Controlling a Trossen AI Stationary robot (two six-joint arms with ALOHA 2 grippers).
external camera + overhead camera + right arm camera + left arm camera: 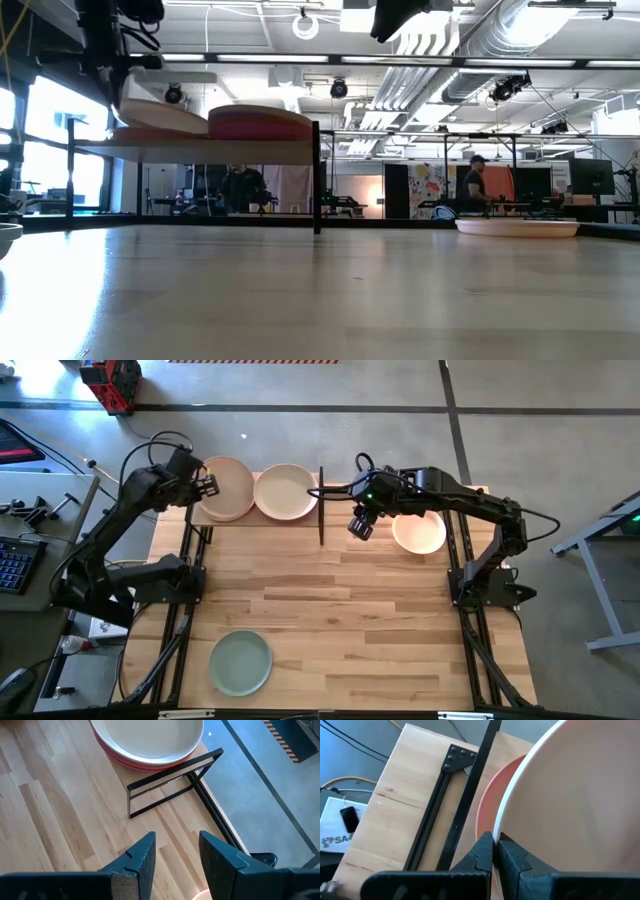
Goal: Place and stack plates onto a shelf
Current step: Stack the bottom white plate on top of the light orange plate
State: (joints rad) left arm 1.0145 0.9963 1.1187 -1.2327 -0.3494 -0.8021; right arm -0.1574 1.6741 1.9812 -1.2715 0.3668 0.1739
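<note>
The shelf (300, 520) stands along the table's far edge with two stacks of plates. The right stack (285, 492) has a cream plate on top of magenta ones (262, 126). On the left stack a pale peach plate (228, 488) lies tilted over an orange plate (487, 805). My left gripper (207, 485) is shut at the peach plate's left rim. My right gripper (360, 525) hangs open above the table, right of the shelf's end frame (170, 785), with nothing between its fingers (176, 845). A mint green plate (240, 663) lies near the front edge. My left gripper pinches the pale peach plate's rim (498, 832) on its left side between its two fingers, which slant down from the table's left. The plate is tilted (160, 113): the held side is raised and the opposite side lies low on the stack.
A cream plate (420, 530) lies on the table under my right arm, low at the right in the low view (517, 227). The shelf's black posts (317, 175) stand at the far edge. Bare tabletop (350, 620) spreads across the middle. People stand in the room behind.
</note>
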